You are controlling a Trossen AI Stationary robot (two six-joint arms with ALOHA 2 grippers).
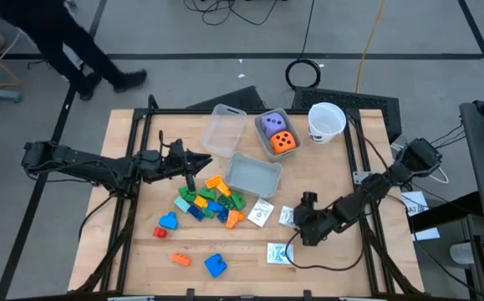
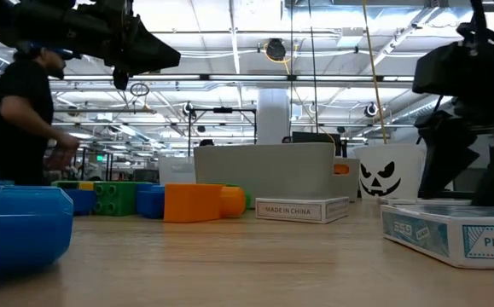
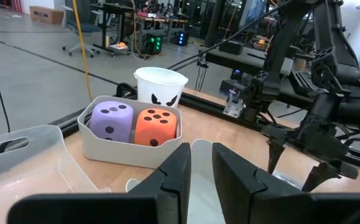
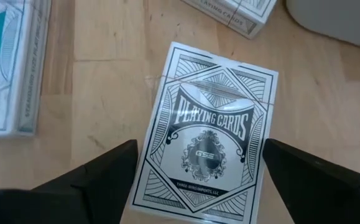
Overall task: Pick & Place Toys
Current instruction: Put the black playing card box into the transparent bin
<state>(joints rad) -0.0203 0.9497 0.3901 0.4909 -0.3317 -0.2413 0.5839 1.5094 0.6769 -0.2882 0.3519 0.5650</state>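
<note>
**Over the card deck, right gripper lining up**

Below my right gripper [image 4: 195, 177] a boxed card deck [image 4: 207, 127] is lying flat on the table [image 4: 105, 81], and the fingers are standing wide apart on either side of it, holding nothing. I'm judging the deck as light, stiff and boxy, with a slick wrapper, so it could slide if pinched at a corner. I'd be taking it across the two long edges, near the middle, and squeezing gently so the carton isn't crushed.

My left gripper [image 3: 201, 171] is hovering just left of the clear bins, fingers nearly closed with only a narrow gap, and I'm seeing nothing between them.

High view is giving me the layout: the deck [image 1: 287, 216] sitting right of the block pile [image 1: 211, 203], a second deck [image 1: 261, 212] just beside it, a third [image 1: 280, 253] nearer the table's front edge, and loose blocks at front left. Only the right wrist view is showing the print on the deck and how the fingers are framing it. Left wrist view is showing the purple die [image 3: 112, 120] and orange die [image 3: 158, 126] side by side in their bin [image 3: 114, 150], cup [image 3: 160, 88] behind. Low view is confirming the decks are lying flat, not stacked.
</note>
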